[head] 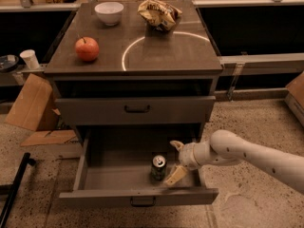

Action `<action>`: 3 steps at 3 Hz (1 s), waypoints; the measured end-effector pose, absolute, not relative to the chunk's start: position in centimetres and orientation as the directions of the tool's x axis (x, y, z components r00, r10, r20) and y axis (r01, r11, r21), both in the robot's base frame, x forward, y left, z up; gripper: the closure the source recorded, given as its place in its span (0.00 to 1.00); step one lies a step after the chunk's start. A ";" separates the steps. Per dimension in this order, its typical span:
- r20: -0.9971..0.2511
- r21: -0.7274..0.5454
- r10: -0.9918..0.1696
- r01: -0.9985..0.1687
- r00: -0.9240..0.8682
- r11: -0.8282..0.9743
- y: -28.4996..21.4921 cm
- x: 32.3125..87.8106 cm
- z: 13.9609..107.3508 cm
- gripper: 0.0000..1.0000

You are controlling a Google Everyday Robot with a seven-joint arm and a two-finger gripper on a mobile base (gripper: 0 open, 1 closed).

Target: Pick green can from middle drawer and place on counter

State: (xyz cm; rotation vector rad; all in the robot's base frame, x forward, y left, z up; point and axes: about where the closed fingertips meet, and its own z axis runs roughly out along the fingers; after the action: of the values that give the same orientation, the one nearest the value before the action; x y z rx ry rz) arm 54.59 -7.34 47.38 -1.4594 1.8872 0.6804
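The green can (158,168) stands upright in the open middle drawer (137,196), right of its centre, silver top up. My gripper (176,159) reaches in from the right on a white arm. It is open, with one pale finger (176,146) behind the can and the other (175,175) at the can's right front. The fingers flank the can's right side without closing on it. The counter (156,51) above is dark and glossy with a thin white circle.
On the counter sit a red apple (87,49), a white bowl (109,13) and a crumpled chip bag (159,14). The upper handled drawer (136,109) is shut. Cardboard (29,103) and a white cup (30,59) are at the left. A black pole (14,189) stands at the lower left.
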 end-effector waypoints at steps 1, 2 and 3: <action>-0.765 0.015 -0.621 -0.969 -0.171 0.248 -6.2 55.3 46.5 0.00; -0.773 0.028 -0.610 -0.970 -0.175 0.243 -5.0 55.7 45.6 0.19; -0.776 0.034 -0.605 -0.970 -0.177 0.239 -4.2 56.2 44.8 0.42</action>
State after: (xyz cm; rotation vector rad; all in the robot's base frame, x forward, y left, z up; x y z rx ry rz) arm 56.17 -4.22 44.76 -1.4415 1.8714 0.7259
